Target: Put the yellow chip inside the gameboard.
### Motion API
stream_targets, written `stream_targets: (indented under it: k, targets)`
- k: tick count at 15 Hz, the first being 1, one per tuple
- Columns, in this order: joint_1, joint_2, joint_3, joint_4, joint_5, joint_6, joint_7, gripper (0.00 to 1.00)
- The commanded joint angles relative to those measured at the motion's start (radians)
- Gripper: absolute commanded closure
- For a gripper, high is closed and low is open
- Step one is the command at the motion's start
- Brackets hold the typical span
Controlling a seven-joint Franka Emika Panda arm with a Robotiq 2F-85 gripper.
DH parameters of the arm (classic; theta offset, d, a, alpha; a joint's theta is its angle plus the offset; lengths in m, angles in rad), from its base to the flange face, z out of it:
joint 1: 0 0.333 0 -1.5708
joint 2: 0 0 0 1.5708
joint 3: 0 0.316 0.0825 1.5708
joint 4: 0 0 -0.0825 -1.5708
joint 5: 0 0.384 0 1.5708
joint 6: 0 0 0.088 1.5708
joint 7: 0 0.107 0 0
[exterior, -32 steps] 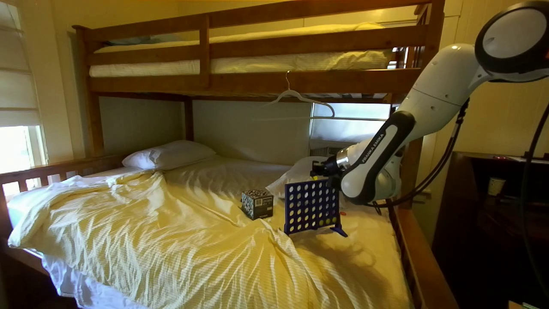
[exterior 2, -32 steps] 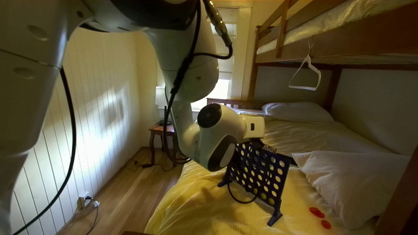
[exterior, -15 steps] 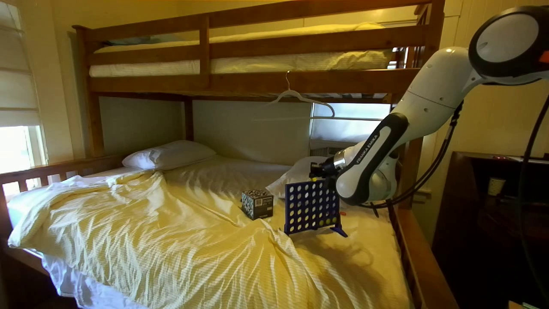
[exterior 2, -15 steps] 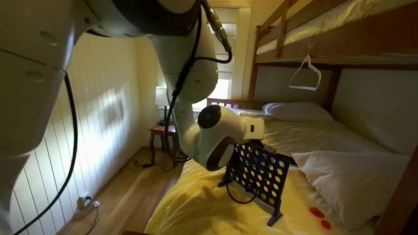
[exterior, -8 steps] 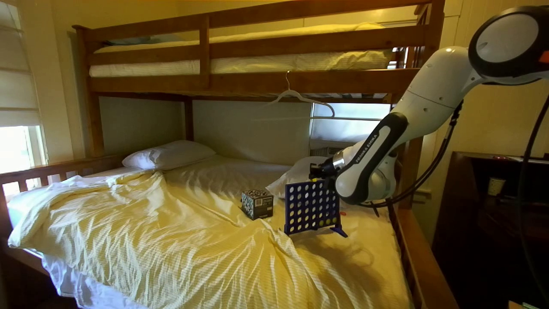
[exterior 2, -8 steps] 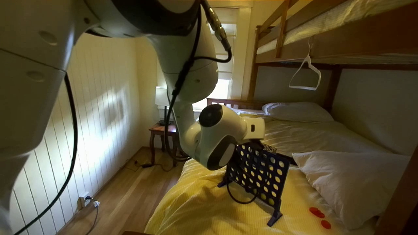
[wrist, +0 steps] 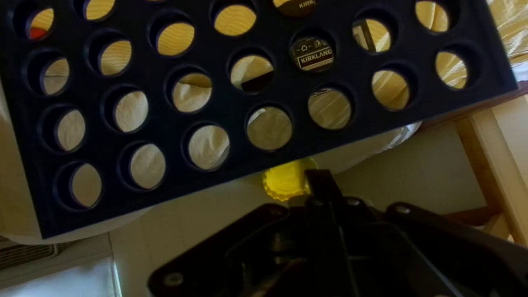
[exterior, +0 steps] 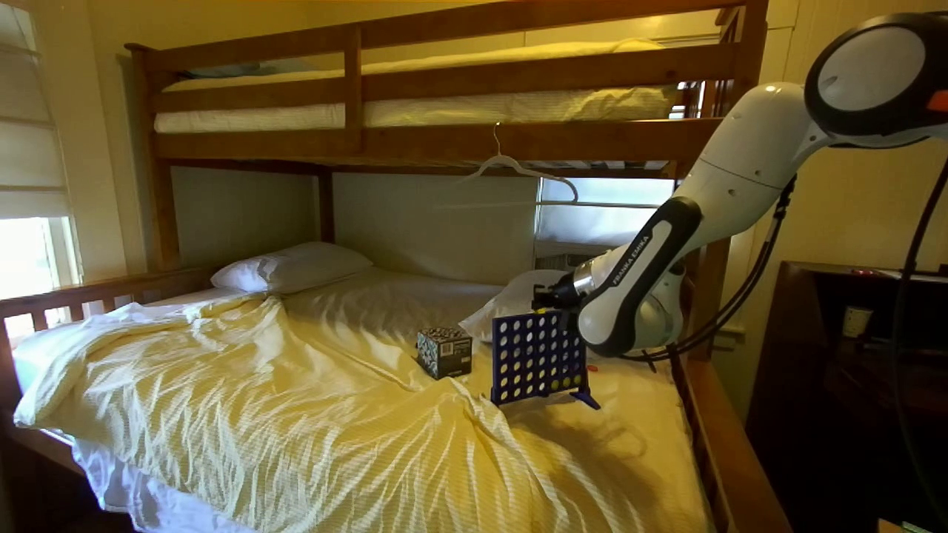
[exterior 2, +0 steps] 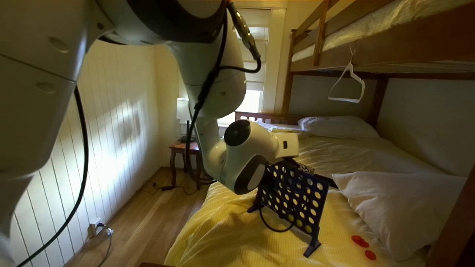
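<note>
In the wrist view, the yellow chip is held in the gripper, whose jaws are brought narrowly together at the chip's edge, so that the larger part of it is left visible. The chip is placed at the top edge of the board; whether the board is really touched by it cannot be told. In an exterior view, a small bit of the chip is seen under the gripper, just above this same edge. The board is stood upright on the bed, supported by its feet. Some holes in the lowest row are seen rather yellowish, but it cannot be judged whether chips are contained there. Red chips are spread on the bed, in an exterior view between the nearest foot of the board and a pillow. A box is placed near the board, and printed letters on it can be read through a hole in the wrist view. The gripper is carried by the white arm. In both exterior views, a hanger is hung from the upper bunk.
</note>
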Motion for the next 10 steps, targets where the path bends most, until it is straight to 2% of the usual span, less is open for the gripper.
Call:
stream_targets:
  k: [1, 10]
  targets:
    - [0.029, 0.018, -0.018, -0.008, 0.032, 0.042, -0.047, 1.00]
    - [0.060, 0.021, -0.043, 0.001, 0.057, 0.000, -0.120, 1.00]
